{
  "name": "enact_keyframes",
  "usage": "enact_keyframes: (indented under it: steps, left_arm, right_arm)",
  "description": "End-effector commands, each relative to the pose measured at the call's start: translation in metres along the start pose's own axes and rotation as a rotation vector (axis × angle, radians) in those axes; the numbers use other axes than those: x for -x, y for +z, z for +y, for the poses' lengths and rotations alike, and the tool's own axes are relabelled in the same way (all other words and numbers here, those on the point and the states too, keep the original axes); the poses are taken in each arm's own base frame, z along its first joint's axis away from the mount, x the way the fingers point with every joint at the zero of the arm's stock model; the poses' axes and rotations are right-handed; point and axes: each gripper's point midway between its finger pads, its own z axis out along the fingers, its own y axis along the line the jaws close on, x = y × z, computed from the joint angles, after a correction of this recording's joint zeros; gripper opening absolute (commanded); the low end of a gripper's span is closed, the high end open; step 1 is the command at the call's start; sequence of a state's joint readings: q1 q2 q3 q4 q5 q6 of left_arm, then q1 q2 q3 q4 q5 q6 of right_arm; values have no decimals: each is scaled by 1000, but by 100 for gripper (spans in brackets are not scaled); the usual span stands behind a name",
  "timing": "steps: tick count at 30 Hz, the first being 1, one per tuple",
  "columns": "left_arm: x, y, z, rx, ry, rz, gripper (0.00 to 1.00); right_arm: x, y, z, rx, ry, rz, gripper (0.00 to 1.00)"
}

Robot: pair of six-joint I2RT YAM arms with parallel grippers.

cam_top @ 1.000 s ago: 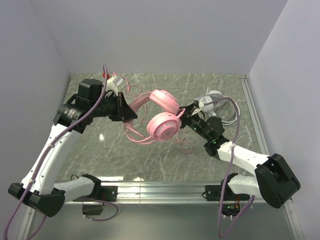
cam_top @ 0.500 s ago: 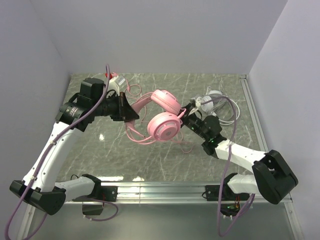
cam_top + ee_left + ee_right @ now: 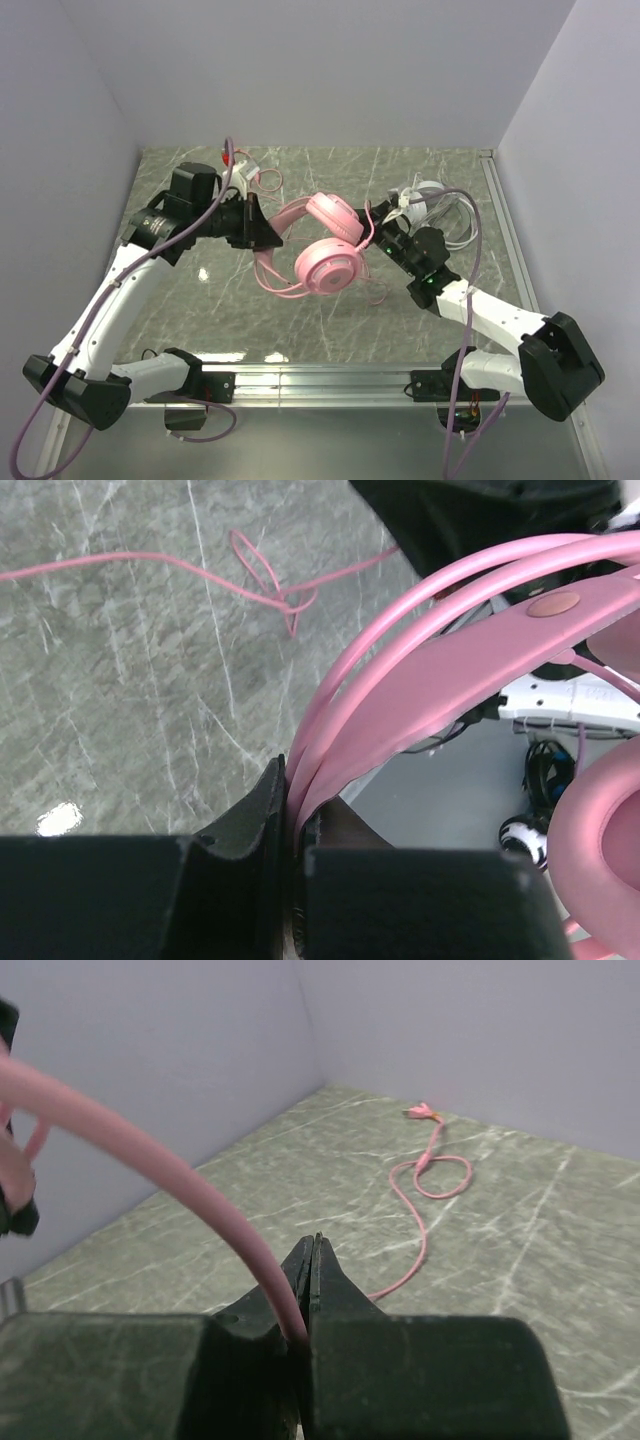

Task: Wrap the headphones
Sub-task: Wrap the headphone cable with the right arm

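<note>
Left gripper [image 3: 294, 792]: I see it clamping pink headphones [image 3: 445, 670] band
Right gripper [image 3: 310, 1260]: pinching pink cord [image 3: 160, 1165]
Overhead only: white-grey headset [image 3: 428, 194]

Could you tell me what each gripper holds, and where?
The left gripper clamps the pink headphones by the headband; the right gripper pinches their pink cord.

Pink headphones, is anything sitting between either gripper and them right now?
Nothing visible does. The left gripper is shut on the headband of the pink headphones, and the right gripper pinches their pink cord.
</note>
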State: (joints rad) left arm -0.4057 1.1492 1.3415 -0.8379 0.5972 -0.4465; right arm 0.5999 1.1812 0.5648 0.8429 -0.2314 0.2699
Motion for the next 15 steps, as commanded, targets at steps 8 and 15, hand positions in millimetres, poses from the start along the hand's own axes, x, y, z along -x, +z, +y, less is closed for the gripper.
enact_keyframes:
  steps: [8,15]
  left_arm:
    - [17,3,-60,-259,80,-69,1]
    - [58,2,-74,-271,26,-203,0]
  right_arm:
    - [26,18,3,0,-2,-31,0]
    - [-1,16,16,75,87,1,0]
